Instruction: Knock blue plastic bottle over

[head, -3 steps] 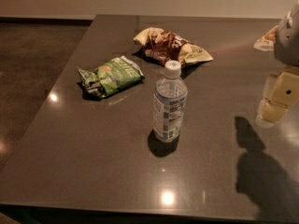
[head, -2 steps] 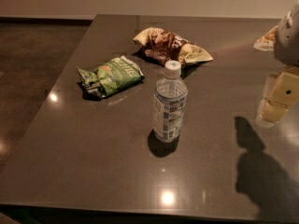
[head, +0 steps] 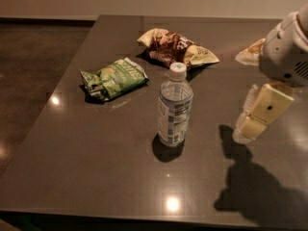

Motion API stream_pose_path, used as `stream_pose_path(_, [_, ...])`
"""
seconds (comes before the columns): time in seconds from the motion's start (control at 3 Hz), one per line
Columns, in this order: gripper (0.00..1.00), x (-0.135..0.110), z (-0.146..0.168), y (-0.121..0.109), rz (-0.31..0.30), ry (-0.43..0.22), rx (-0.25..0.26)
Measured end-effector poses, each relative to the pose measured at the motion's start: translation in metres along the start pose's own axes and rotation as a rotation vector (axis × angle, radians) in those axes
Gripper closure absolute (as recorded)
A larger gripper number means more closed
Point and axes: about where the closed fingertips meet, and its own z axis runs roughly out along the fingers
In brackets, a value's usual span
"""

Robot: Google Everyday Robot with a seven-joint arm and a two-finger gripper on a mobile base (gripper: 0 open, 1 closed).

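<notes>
The blue plastic bottle point(head: 174, 107) stands upright at frame centre, its long axis vertical. My gripper point(head: 246, 128) hangs at the right, well above the table point(head: 96, 143); the bottle lies to its left, well apart. The gripper is open.

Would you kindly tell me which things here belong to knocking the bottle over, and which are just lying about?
In the job: blue plastic bottle, upright; gripper, right of it, apart.
Lying about: green chip bag, brown snack bag, on the table.
</notes>
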Motion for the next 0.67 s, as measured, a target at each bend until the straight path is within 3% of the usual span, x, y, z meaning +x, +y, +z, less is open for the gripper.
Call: stream_pose_path(0.67, [0.00,-0.044,0.027,0.014,0.007,-0.150,-0.051])
